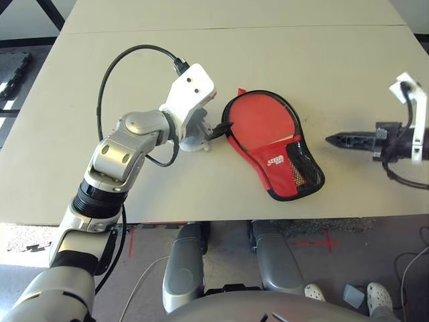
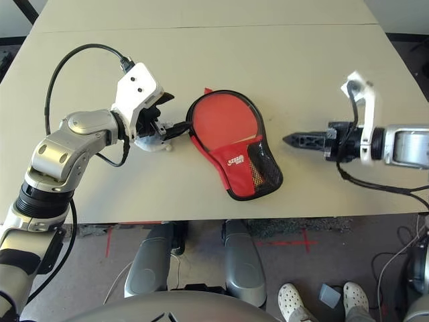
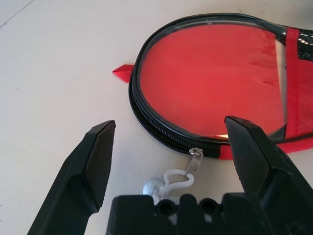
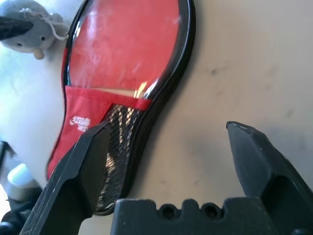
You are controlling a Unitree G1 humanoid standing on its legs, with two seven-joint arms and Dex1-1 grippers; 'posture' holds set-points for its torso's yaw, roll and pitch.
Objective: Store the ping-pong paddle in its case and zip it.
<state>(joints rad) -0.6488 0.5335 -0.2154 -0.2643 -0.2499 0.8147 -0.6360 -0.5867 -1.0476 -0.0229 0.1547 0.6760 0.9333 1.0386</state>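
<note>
The case [image 1: 285,168] lies flat mid-table, its round end toward the far side, with the logo band and mesh pocket [image 1: 301,168] near the front. The ping-pong paddle [image 1: 258,121] lies inside: its red face shows within the black zip trim, and the handle is mostly hidden under the band. My left gripper [image 1: 218,131] is open at the case's left rim. In the left wrist view, the metal zip pull [image 3: 195,159] with a white cord lies between the fingers [image 3: 98,156]. My right gripper [image 1: 332,139] is open above the table, right of the case and apart from it.
A small whitish-grey soft bundle [image 1: 194,139] sits under my left gripper, just left of the case. The table's front edge [image 1: 268,218] runs close below the case's pocket end. A person's white shoes [image 2: 295,298] show on the floor at the lower right.
</note>
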